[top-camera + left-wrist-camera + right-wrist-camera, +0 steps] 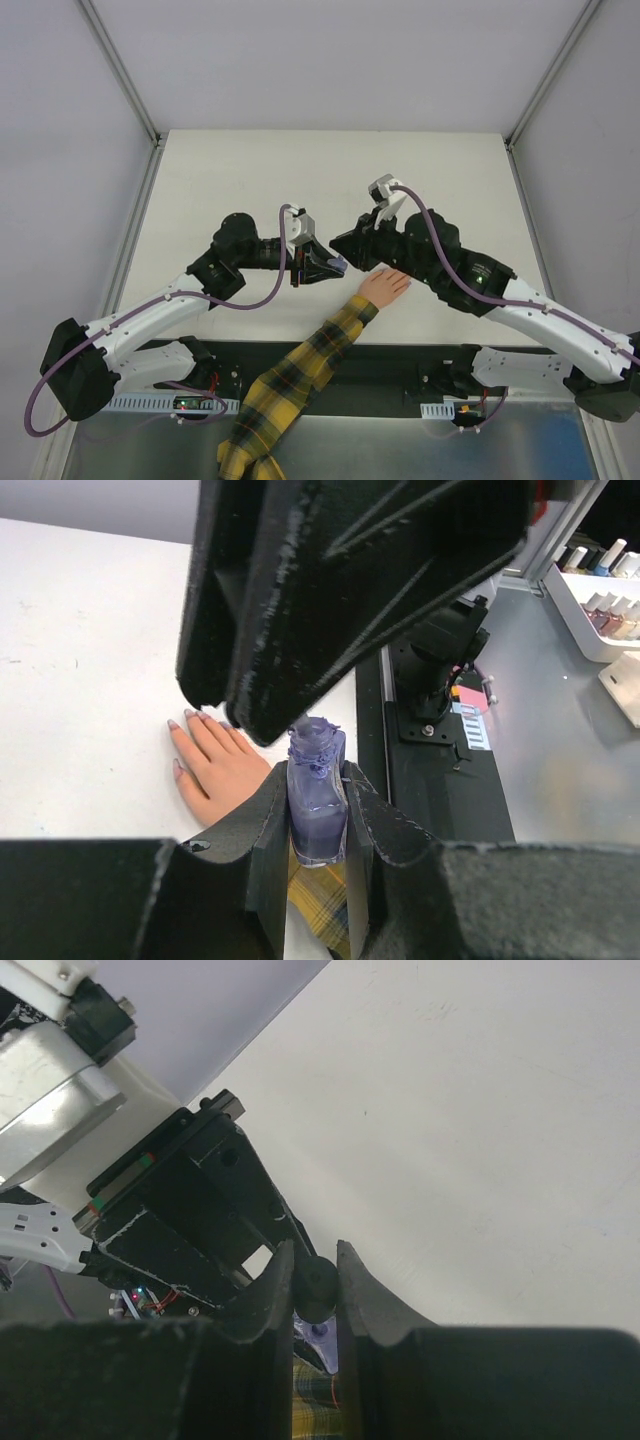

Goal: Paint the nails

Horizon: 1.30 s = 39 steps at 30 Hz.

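Desk: both arms meet near its middle, at the near side.

Left tool: jaws drawn in on a purple bottle, one finger on each flat side. The bottle stands upright. Its neck is uncapped and smeared with purple paint.

Right tool: nearly closed, pinching a dark cap between its fingertips. In the left wrist view this tool fills the upper frame and hangs right above the bottle's open neck. The right wrist view shows a bit of purple just under the cap. It may be the brush or the bottle neck; the view is too tight to tell which.

Hand: lies palm down on the desk, fingers close together and pointing forward and to the right, just beside the two tools on the right arm's side. Its plaid sleeve, yellow and black, runs back over the near desk edge between the two bases.

Nails: at the fingertips, flat against the desk, near the bottle but apart from it and from both tools. In the left wrist view they look greyish mauve.

Off the desk, to the right in the left wrist view, a white tray holds small bottles.
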Each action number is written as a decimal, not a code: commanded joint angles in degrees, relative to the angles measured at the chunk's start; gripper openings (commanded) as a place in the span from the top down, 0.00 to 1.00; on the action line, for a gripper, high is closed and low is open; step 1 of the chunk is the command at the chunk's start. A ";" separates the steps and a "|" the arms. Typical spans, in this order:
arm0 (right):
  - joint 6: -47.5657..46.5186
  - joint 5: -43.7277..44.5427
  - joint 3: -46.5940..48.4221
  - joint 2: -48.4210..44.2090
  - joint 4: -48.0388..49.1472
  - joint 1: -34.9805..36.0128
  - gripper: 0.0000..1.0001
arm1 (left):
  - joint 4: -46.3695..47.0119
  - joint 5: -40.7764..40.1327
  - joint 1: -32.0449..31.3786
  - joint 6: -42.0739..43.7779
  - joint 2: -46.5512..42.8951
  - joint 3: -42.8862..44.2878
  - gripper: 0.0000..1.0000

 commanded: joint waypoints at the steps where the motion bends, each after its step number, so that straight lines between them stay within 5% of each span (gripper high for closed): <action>1: -0.68 2.87 -2.89 -0.87 3.88 3.92 0.99 | 7.86 -1.96 0.44 -2.54 -1.36 0.16 1.00; 12: -2.53 16.94 -7.56 -3.85 4.94 8.59 0.99 | 11.20 -0.20 1.85 -5.09 -2.42 -0.98 1.00; 39: -4.29 10.10 1.41 -2.37 4.77 4.29 0.99 | 10.15 1.73 1.85 -4.83 -1.01 -0.19 1.00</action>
